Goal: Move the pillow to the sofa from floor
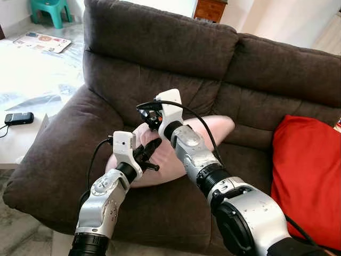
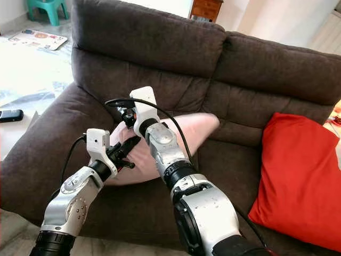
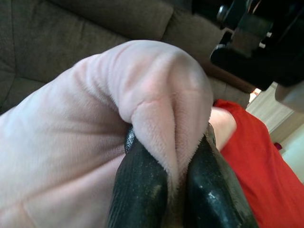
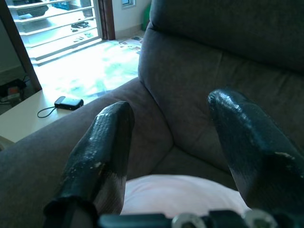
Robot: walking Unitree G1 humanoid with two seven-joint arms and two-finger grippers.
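Sofa [image 1: 160,58]: dark brown; the seat between its left armrest and the red cushion [image 1: 309,176] is taken up partly.
Pillow [image 1: 213,128]: pale pink, lying on the left seat, reaching toward the backrest.
Left gripper [image 1: 151,153]: at the pillow's near end, fingers [image 3: 142,185] pinched on a fold of its fabric.
Right gripper [image 4: 166,142]: just above the pillow, fingers spread wide, holding nothing.
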